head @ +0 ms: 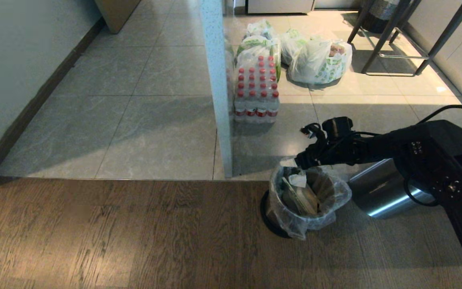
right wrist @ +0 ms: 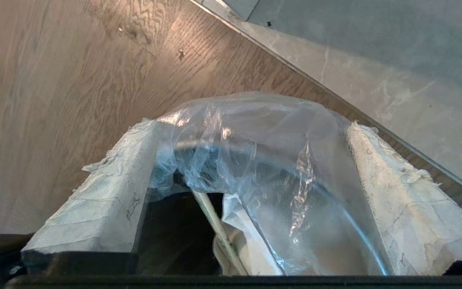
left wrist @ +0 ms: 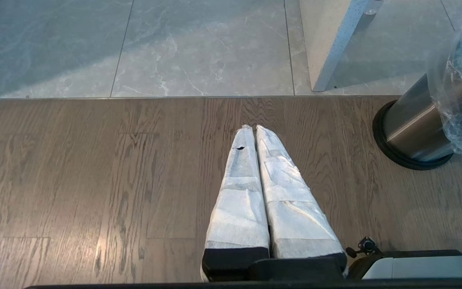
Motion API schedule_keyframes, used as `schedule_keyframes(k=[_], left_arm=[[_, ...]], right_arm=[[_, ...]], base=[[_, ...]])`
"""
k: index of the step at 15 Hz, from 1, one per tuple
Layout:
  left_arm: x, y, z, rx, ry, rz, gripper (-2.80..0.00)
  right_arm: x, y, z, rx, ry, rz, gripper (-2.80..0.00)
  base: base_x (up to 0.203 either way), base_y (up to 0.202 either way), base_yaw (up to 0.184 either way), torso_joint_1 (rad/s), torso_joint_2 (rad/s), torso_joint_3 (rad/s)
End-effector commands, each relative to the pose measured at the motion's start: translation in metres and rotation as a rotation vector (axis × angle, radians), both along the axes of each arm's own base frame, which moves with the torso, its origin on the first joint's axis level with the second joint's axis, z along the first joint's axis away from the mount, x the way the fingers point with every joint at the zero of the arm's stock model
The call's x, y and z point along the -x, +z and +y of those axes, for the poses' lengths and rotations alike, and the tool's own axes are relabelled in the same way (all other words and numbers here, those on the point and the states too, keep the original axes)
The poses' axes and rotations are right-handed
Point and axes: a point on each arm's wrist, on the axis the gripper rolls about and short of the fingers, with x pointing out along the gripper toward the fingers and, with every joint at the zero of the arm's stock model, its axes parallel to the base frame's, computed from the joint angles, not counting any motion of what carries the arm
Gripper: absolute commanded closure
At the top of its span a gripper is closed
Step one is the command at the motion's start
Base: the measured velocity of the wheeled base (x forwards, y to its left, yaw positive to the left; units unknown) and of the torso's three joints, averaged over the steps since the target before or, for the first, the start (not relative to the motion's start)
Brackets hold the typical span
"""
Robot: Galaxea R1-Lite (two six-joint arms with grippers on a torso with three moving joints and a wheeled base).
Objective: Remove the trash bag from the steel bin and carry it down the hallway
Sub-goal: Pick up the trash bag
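Open tile floor [head: 134, 120] stretching left of the white post [head: 217, 88]; behind it, bottle pack [head: 257, 94] and grocery bags [head: 319, 60] crowding the way, stool legs [head: 391, 36] beyond.

Left end effector [left wrist: 255, 128] closed above wood floor [left wrist: 94, 180]; steel bin [left wrist: 411, 124] nearby.

Crinkly clear plastic trash bag [head: 309, 196], brushed-steel bin [left wrist: 413, 124], prob.

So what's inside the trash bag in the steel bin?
In the trash bag, lining the steel bin: brown cardboard pieces and white paper. Anything deeper is covered.
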Motion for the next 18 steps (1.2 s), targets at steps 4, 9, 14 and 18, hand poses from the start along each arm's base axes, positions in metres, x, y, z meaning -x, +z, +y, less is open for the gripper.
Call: schedule_keyframes(k=[4, 9, 14, 18], left_arm=[[0.0, 0.0, 0.0, 0.001, 0.0, 0.002, 0.0], [0.0, 0.0, 0.0, 0.001, 0.0, 0.001, 0.0], [0.0, 0.0, 0.0, 0.001, 0.0, 0.002, 0.0], [0.0, 0.0, 0.0, 0.001, 0.0, 0.001, 0.0]], right_arm=[[-0.003, -0.013, 0.002, 0.003, 0.003, 0.02, 0.0], [-0.002, -0.012, 0.004, 0.005, 0.007, 0.017, 0.0], [0.0, -0.002, 0.003, 0.002, 0.003, 0.003, 0.0], [0.01, 0.022, -0.004, -0.004, -0.01, -0.012, 0.0]], base=[[0.0, 0.0, 0.0, 0.0, 0.0, 0.0], [0.0, 0.0, 0.0, 0.0, 0.0, 0.0], [0.0, 0.0, 0.0, 0.0, 0.0, 0.0], [0.0, 0.0, 0.0, 0.0, 0.0, 0.0]])
